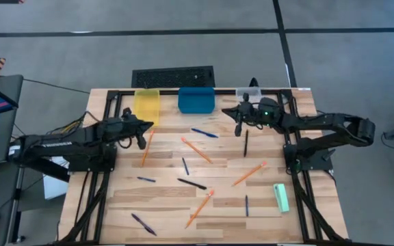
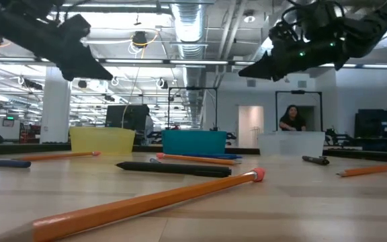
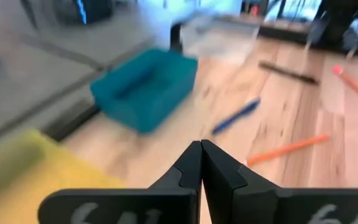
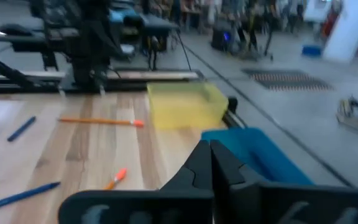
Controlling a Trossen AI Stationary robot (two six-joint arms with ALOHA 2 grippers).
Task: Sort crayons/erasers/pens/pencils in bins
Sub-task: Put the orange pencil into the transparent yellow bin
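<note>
So both arms are up off the bench, nothing in either tool. The left tool (image 1: 141, 128) is clenched, fingers (image 3: 191, 163) pressed flat together, sitting just below the yellow bin (image 1: 146, 104) right by the top end of an orange pencil (image 1: 146, 148). The right tool (image 1: 239, 121) is clenched too, between the blue bin (image 1: 196, 100) and the clear bin (image 1: 247, 93), just above a black pen (image 1: 246, 142). All three bins line the far edge. More pencils and pens are scattered over the middle of the bench (image 1: 163, 198), and the mint eraser (image 1: 281, 197) lies alone near the right edge.
</note>
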